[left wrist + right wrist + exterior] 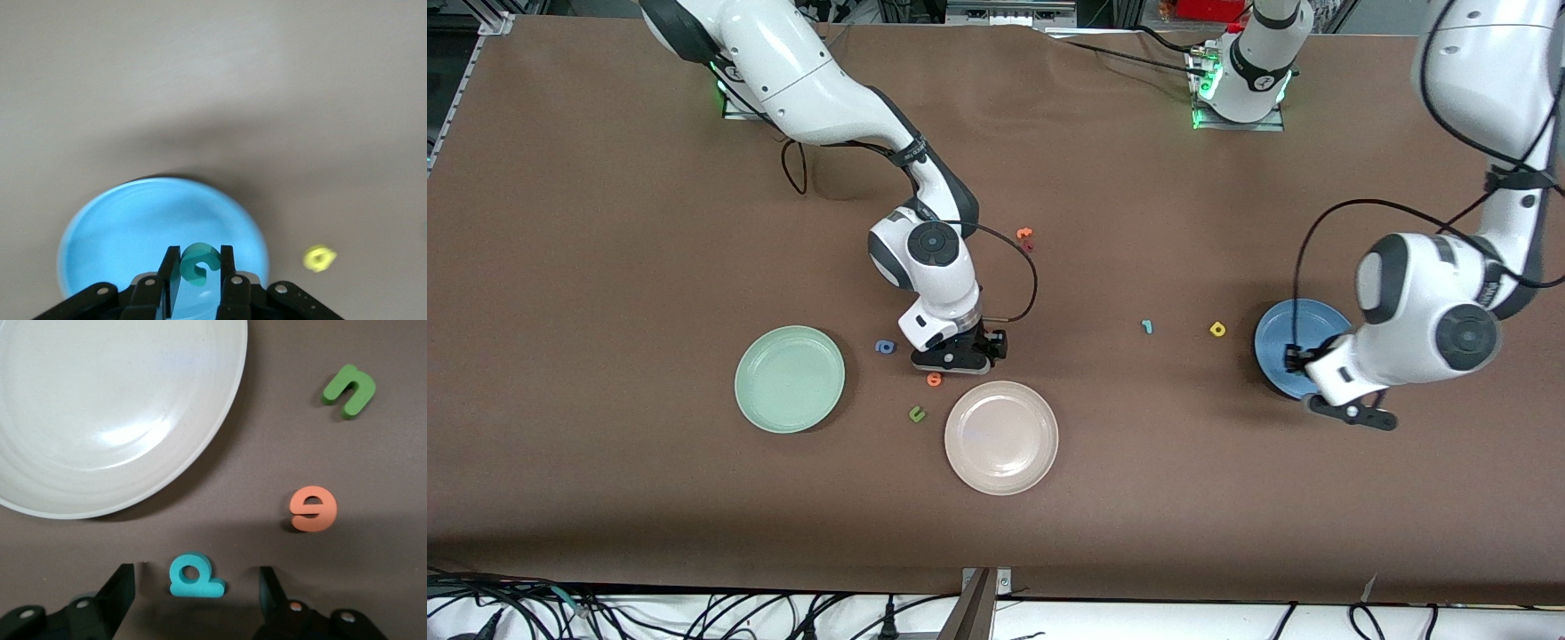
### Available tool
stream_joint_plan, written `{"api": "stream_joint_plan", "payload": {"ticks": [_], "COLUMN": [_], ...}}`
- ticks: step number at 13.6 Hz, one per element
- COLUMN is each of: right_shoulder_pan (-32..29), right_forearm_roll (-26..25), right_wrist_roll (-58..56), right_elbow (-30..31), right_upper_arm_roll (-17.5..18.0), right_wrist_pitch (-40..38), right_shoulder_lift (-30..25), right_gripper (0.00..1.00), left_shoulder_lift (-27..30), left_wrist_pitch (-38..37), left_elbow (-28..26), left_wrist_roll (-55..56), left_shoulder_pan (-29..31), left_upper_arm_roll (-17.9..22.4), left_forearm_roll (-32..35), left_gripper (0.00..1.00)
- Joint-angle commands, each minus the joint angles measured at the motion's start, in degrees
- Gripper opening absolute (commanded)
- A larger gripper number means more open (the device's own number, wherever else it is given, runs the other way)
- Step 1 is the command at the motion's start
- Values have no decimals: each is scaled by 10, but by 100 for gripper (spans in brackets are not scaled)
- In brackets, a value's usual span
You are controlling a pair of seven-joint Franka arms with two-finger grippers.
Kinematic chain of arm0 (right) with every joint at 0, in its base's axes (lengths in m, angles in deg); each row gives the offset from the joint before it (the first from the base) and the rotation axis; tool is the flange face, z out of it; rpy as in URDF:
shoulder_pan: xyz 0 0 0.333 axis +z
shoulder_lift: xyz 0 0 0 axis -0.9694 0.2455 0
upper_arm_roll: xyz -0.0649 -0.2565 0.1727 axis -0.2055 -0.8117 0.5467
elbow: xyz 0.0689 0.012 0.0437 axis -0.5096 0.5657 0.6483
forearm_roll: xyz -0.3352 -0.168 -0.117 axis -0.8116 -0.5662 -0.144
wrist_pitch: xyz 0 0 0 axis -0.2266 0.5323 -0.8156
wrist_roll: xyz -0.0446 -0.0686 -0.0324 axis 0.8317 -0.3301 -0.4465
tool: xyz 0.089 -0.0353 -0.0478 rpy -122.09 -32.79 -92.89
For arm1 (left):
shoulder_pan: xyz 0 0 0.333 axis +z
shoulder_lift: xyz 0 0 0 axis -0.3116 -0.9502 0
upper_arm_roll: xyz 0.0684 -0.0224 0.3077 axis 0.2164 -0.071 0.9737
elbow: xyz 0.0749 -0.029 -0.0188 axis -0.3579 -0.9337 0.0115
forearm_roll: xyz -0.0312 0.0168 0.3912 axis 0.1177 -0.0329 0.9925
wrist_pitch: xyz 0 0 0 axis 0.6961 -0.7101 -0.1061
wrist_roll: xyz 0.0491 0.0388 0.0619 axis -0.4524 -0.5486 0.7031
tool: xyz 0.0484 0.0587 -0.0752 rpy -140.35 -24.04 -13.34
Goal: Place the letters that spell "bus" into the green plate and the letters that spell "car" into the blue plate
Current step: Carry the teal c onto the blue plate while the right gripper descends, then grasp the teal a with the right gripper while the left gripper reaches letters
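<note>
My right gripper (960,356) is down at the table between the green plate (790,379) and the beige plate. It is open, and a teal "b" (195,577) lies flat between its fingers (120,593), touching neither. In the front view the gripper hides this letter. My left gripper (1352,413) hangs over the edge of the blue plate (1303,342), shut on a teal "c" (198,263). That plate (127,227) fills the space under the held letter. A thin teal "r" (1147,326) and a yellow "a" (1217,330) lie on the table beside the blue plate.
A beige-white plate (1001,436) sits nearer the front camera than the right gripper. Around that gripper lie an orange round letter (934,380), an olive-green "u" (916,413) and a blue round letter (885,347). Two small reddish letters (1024,236) lie toward the bases.
</note>
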Motion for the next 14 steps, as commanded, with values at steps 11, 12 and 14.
{"api": "stream_joint_plan", "payload": {"ticks": [11, 12, 14], "right_shoulder_pan": [4, 3, 4], "right_forearm_roll": [-6, -8, -10], "right_wrist_roll": [4, 3, 8], "right_elbow": [-17, -17, -17], "right_upper_arm_roll": [-5, -5, -5], "right_wrist_pitch": [22, 22, 22], "right_shoulder_lift": [11, 11, 13], "right_gripper": [13, 6, 0], "left_shoulder_lift": [-17, -18, -20], "left_wrist_pitch": [6, 7, 16], "left_elbow": [-24, -30, -46], "left_wrist_roll": [-23, 25, 83], "left_shoulder_pan": [22, 22, 19], "left_upper_arm_roll": [-45, -65, -87], "left_forearm_roll": [7, 7, 7], "left_gripper": [100, 100, 100]}}
